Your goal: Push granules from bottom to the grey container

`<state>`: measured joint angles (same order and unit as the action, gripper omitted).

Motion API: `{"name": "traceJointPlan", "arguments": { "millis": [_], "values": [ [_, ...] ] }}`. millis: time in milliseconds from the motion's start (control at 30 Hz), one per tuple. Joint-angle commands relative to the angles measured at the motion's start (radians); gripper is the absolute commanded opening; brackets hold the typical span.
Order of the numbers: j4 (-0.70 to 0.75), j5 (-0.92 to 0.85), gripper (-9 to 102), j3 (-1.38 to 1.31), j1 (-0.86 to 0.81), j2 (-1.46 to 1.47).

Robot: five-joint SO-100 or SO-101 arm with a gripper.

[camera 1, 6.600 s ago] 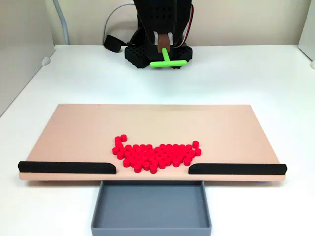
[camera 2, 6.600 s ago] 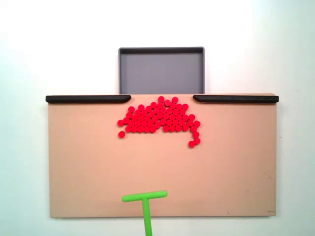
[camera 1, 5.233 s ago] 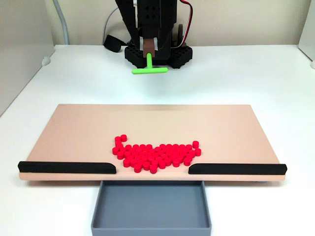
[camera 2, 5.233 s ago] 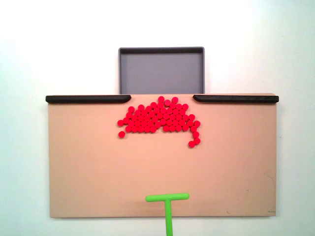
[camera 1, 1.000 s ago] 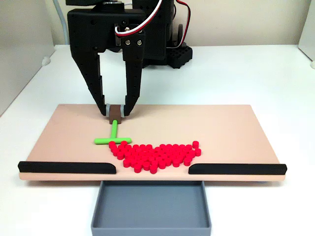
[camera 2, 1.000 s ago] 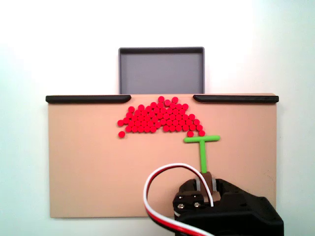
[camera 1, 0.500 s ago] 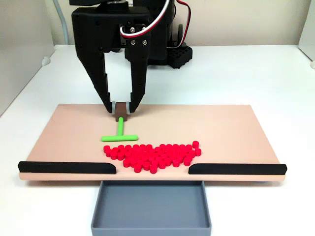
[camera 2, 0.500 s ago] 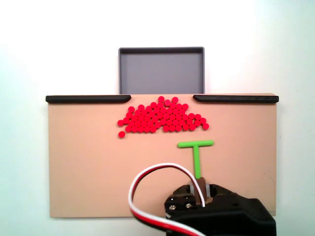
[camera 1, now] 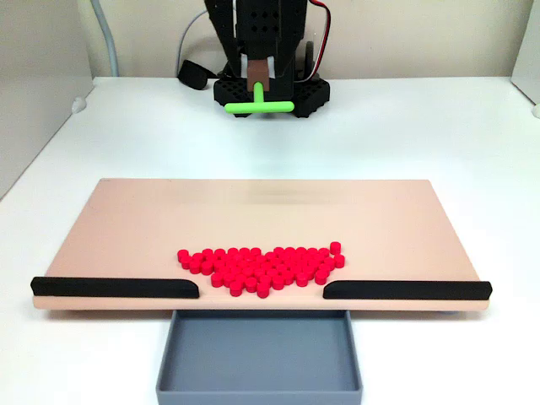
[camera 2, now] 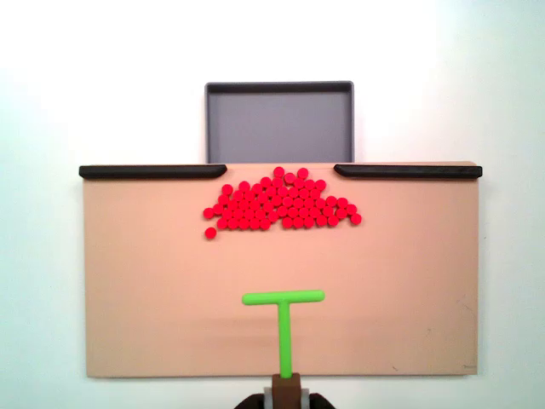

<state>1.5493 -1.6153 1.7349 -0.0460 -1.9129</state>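
Gripper [camera 1: 258, 84] closed on the brown block at the stem end of the green pusher [camera 2: 283, 317]; fingers mostly hidden by arm shadow, but the tool hangs firmly from them.

Change: in the last second the arm pulled back from the granules [camera 2: 279, 204]. Pusher was at the pile's right end in the top-down fixed view, nudged the stragglers there into line, then retreated. Its bar now sits raised on the arm's side, centred on the pile, well apart from it.

Meaning: looks like a reset for a straight central push. Pile is tidier, but nothing has gone into the container [camera 2: 279, 123] yet; it's empty.

Granules: on the board, against the gap between the two black strips [camera 2: 152, 171], just short of the edge over the container.

View differences:
- Top-down fixed view gives bar-to-pile alignment and the one loose granule at the pile's left.
- Front fixed view shows the pusher [camera 1: 259, 105] raised, back by the arm base [camera 1: 270, 94], clear of the board [camera 1: 126, 219]. Height can't be read from above.
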Motion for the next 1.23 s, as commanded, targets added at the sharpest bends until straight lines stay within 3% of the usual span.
{"name": "traceJointPlan", "arguments": {
  "millis": [0, 1200],
  "values": [
    [0.034, 0.025, 0, -0.040, 0.018, -0.043],
    [0.031, 0.028, 0, -0.025, 0.014, 0.034]
  ]
}}
